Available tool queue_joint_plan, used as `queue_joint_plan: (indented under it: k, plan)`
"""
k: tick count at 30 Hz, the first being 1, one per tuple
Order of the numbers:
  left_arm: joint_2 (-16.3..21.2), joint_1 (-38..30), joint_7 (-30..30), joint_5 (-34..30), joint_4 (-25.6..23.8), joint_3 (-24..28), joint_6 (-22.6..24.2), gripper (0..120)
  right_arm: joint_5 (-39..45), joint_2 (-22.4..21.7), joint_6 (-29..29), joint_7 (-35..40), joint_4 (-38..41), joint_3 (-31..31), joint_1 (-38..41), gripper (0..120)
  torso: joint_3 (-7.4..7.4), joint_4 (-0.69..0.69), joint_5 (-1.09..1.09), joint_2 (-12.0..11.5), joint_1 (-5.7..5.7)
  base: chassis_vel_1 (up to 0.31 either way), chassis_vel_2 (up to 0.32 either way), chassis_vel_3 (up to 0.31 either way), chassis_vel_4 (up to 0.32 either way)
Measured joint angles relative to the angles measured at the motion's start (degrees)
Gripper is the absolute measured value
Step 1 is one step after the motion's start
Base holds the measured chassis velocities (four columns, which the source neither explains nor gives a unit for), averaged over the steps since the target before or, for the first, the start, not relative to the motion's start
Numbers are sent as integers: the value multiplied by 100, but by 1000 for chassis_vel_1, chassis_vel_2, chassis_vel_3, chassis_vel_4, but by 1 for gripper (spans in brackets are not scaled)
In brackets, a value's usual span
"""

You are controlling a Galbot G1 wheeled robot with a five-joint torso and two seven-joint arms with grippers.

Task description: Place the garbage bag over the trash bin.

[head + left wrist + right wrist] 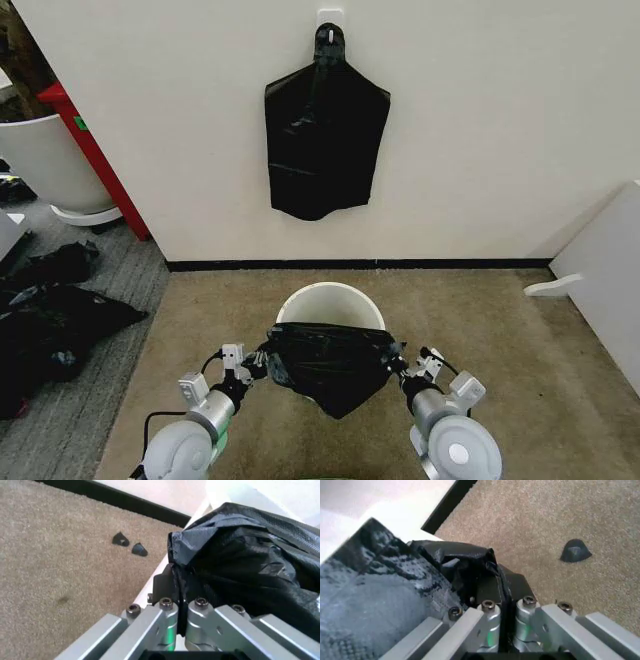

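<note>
The cream-white trash bin [330, 298] stands on the carpet close before me, its far rim and inside showing. The glossy black garbage bag [332, 366] is stretched between my two grippers across the bin's near side, its lower part hanging in a point toward me. My left gripper [262, 363] is shut on the bag's left edge and my right gripper [401, 368] on its right edge. In the left wrist view the left gripper [178, 589] pinches the bag [250, 562] beside the bin's rim [159, 570]. In the right wrist view the right gripper [498, 583] clamps the bag [385, 588].
A flat black sheaf of bags [326, 140] hangs from a wall hook behind the bin. A large white tub [45, 160], a red post [95, 150] and black plastic heaps [50, 320] lie left. A white panel [610, 270] stands right. Small black bits [129, 544] [576, 550] dot the carpet.
</note>
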Motion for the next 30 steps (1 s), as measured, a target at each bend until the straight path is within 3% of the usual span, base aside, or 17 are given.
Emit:
queue_joint_plan:
  k: [8, 15, 30]
  plan:
    - [-24, 18, 5, 102, 82, -8, -123, 0, -79, 11, -2, -73, -65, -16, 3, 1, 0, 0, 0, 0, 0, 0, 0, 0, 0]
    - [-18, 92, -28, 146, -90, -48, -70, 1, -146, -16, -58, -44, 27, -34, -48, 26, 0, 0, 0, 0, 0, 0, 0, 0, 0]
    - [127, 441, -98, 210, -626, -531, 160, 59, -154, -261, -216, 534, 712, 15, -355, 84, 0, 0, 0, 0, 0, 0, 0, 0, 0]
